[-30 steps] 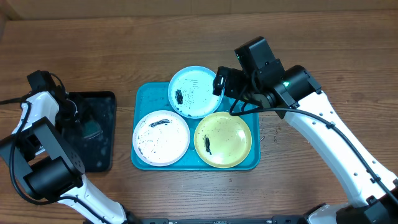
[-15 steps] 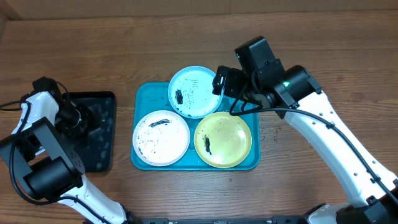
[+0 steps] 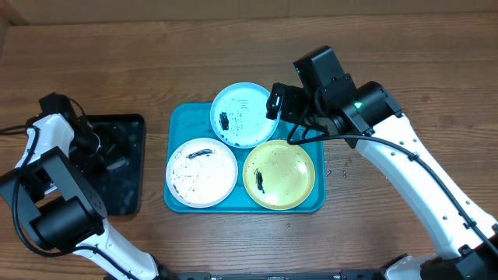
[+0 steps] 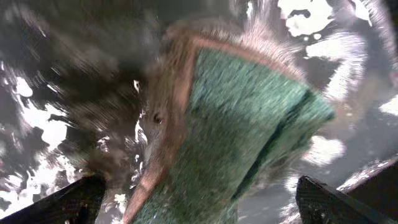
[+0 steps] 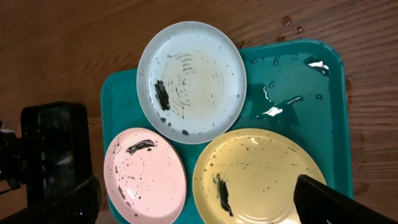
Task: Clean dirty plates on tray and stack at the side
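Overhead view: left of the turquoise tray (image 3: 179, 124), the left gripper (image 3: 107, 154) hangs over the black tray (image 3: 128, 190). Its jaws stand wide, with a green sponge (image 4: 249, 124) between them, apparently ungripped.

On the turquoise tray lie the white plate (image 3: 201, 173), light blue plate (image 3: 245, 115) and yellow-green plate (image 3: 278, 175), all smeared.

The right gripper (image 3: 276, 101), over the tray's far edge, gapes empty.

Step judged: fetching the sponge. Next: clamp it squarely, then carry it to a plate.
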### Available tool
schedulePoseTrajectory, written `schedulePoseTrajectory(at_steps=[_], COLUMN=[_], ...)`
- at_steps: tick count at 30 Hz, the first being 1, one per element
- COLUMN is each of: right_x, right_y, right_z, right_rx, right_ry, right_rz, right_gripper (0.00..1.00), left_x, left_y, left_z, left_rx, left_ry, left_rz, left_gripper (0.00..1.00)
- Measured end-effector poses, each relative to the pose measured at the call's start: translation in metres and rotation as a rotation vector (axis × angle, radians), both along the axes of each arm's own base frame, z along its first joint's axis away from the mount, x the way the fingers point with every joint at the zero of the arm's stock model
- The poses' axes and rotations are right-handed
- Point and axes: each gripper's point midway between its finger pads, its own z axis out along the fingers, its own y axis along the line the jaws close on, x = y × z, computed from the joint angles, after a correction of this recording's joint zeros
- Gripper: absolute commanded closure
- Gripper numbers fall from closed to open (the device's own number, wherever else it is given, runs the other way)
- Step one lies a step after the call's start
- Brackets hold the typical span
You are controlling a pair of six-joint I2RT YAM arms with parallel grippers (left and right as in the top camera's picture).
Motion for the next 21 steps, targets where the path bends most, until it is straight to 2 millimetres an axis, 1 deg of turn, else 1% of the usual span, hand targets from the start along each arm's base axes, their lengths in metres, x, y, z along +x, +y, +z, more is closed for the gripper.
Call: schedulePoseTrajectory(at_steps=[2,3,4,5,6,7,8,13,17,19,21], right_x=[0.000,0.000,0.000,0.000,-0.001,-0.001,-0.001,-0.001,-0.001,-0.001,0.001], right_y=[0.000,0.000,0.000,0.000,0.000,-0.001,-0.001,-0.001,-0.001,0.000,0.000], right_z=[0.000,0.000,0.000,0.000,0.000,-0.001,-0.001,-0.001,-0.001,0.000,0.001], right_rx=[0.000,0.000,0.000,0.000,-0.002,-0.003,-0.004,-0.003,-0.004,-0.002,0.002], right_ry=[0.001,0.000,0.001,0.001,0.003,0.005,0.006,0.006,0.007,0.004,-0.003], right_rz=[0.000,0.000,0.000,0.000,0.000,0.000,0.000,-0.001,0.000,0.000,0.000], right_gripper=[0.00,0.00,0.00,0.00,0.00,0.00,0.00,0.00,0.00,0.00,0.00], left_x=[0.004,0.007,0.008,0.010,0.011,0.011,0.011,0.011,-0.001,-0.005,-0.002], left_y=[0.003,0.004,0.005,0.006,0.007,0.007,0.007,0.005,-0.003,-0.007,-0.008], left_z=[0.000,0.001,0.001,0.001,0.001,0.001,0.001,0.000,0.002,0.008,0.020], left_rx=[0.011,0.017,0.020,0.025,0.029,0.029,0.029,0.022,-0.020,-0.043,-0.056], left_ry=[-0.018,-0.028,-0.033,-0.039,-0.043,-0.045,-0.045,-0.046,0.002,0.027,0.033], left_rz=[0.000,0.000,0.004,0.005,0.002,0.000,0.001,-0.003,-0.004,-0.004,-0.004], left_gripper=[0.01,0.09,0.21,0.39,0.62,0.77,0.96,0.96,0.96,0.96,0.96])
